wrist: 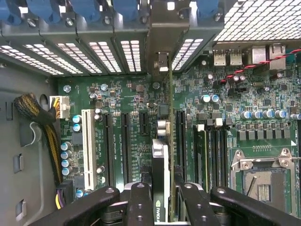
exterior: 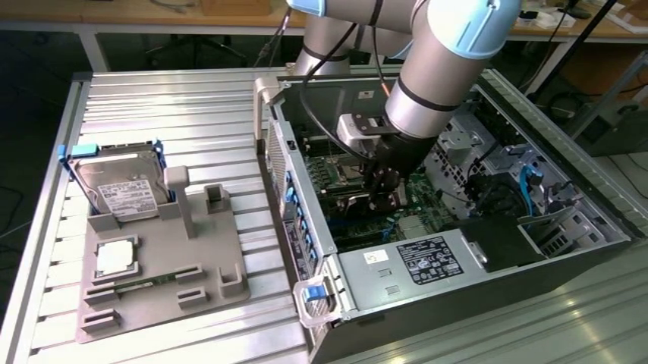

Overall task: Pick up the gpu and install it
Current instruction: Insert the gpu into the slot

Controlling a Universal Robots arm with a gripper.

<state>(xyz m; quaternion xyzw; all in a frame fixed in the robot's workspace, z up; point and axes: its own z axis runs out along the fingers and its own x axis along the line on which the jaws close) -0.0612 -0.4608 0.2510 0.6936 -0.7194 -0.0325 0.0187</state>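
Observation:
My gripper (wrist: 162,200) is shut on the gpu (wrist: 161,165), which I see edge-on as a thin dark card with a silver strip. Its metal bracket (wrist: 162,63) reaches up to the case's rear slot openings. The card stands upright over the green motherboard (wrist: 127,99), lined up along the black expansion slots (wrist: 179,136). Whether it touches a slot I cannot tell. In the exterior view the gripper (exterior: 386,199) is lowered inside the open computer case (exterior: 303,182), over the motherboard.
A grey fixture tray (exterior: 202,273) at the exterior view's left holds a hard drive (exterior: 121,186), a processor (exterior: 117,256) and a RAM stick (exterior: 136,287). Inside the case are the power supply (exterior: 426,262), a cable bundle (wrist: 40,122), an open CPU socket (wrist: 261,181) and a white slot (wrist: 87,146).

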